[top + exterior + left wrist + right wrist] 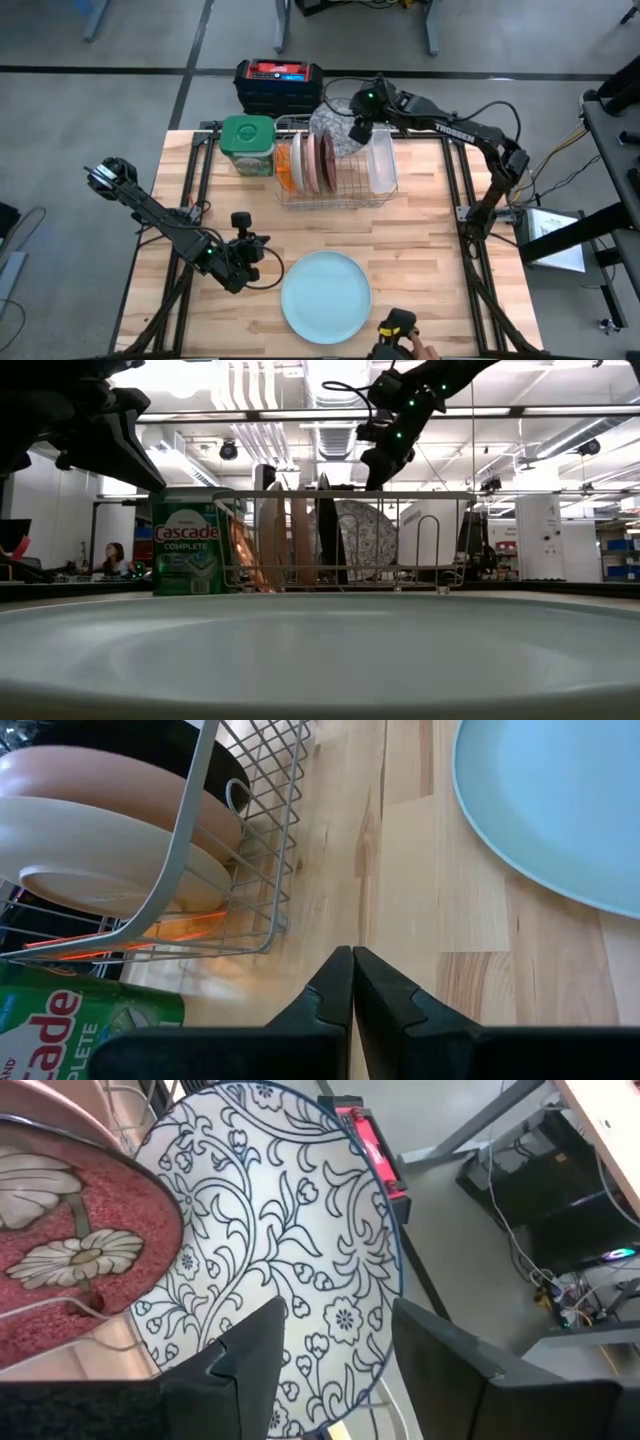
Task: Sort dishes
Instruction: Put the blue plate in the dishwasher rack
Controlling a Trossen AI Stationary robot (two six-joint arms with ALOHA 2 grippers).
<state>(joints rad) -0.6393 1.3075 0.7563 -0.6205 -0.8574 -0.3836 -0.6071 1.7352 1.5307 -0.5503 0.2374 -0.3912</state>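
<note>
Right tool (330, 1345) wide in front of patterned plate (290, 1230) in rack (335, 190), beside green "Cascade Complete" tub (187, 555).

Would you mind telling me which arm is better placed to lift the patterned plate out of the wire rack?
The right. Its open claw is in front of the white plate with blue floral pattern standing in the wire dish rack. The left claw is shut, over bare table beside the rack.

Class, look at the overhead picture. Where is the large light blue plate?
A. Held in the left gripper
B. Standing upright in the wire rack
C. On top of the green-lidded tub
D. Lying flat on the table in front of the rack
D: the light blue plate lies flat on the wooden table, apart from the wire rack and untouched by either gripper.
</note>
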